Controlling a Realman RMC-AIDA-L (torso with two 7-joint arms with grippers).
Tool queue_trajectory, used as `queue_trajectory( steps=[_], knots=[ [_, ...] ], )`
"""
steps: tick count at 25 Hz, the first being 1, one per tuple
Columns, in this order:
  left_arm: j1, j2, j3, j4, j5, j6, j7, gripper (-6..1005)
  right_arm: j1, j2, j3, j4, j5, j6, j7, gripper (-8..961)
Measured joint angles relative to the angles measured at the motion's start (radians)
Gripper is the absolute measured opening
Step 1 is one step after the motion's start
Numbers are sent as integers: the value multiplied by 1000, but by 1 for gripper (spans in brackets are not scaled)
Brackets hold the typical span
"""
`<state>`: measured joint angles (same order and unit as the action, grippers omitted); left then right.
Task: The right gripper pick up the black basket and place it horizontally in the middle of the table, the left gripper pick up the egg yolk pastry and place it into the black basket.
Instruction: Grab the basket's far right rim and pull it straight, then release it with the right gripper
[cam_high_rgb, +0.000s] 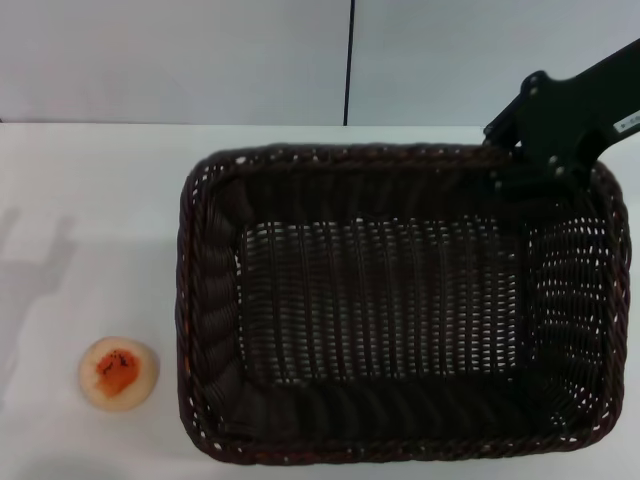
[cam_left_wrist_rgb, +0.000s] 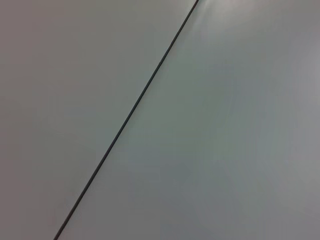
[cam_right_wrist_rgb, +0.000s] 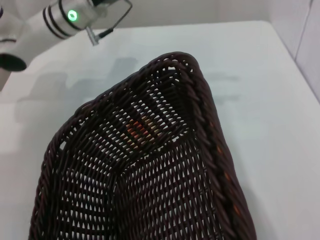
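Observation:
The black basket (cam_high_rgb: 400, 300) is held up above the white table (cam_high_rgb: 90, 200), long side across, filling the middle and right of the head view. My right gripper (cam_high_rgb: 535, 165) is at the basket's far right corner, down against the braided rim. The right wrist view looks along the basket (cam_right_wrist_rgb: 150, 180) from that corner. The egg yolk pastry (cam_high_rgb: 119, 373) sits on the table left of the basket, apart from it. It shows as an orange glow through the weave in the right wrist view (cam_right_wrist_rgb: 140, 130). My left gripper is out of view.
A white arm segment with a green light (cam_right_wrist_rgb: 50, 20) hangs above the table beyond the basket. The left wrist view shows only a grey wall with a dark seam (cam_left_wrist_rgb: 130, 115). The wall (cam_high_rgb: 200, 60) stands behind the table's far edge.

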<state>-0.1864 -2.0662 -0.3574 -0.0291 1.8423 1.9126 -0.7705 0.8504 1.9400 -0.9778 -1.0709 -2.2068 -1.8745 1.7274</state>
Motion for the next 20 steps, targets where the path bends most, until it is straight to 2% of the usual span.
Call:
queue_trajectory(
  steps=[3, 8, 20],
  knots=[
    [0, 0, -2, -1, 0, 0, -13, 814, -6, 19, -7, 6, -17, 9, -46, 230],
    [-1, 1, -6, -11, -1, 1, -18, 814, -16, 35, -7, 6, -40, 28, -82, 242],
    [5, 0, 0, -27, 0, -2, -29, 814, -38, 46, -9, 8, -65, 68, -117, 271]
  ],
)
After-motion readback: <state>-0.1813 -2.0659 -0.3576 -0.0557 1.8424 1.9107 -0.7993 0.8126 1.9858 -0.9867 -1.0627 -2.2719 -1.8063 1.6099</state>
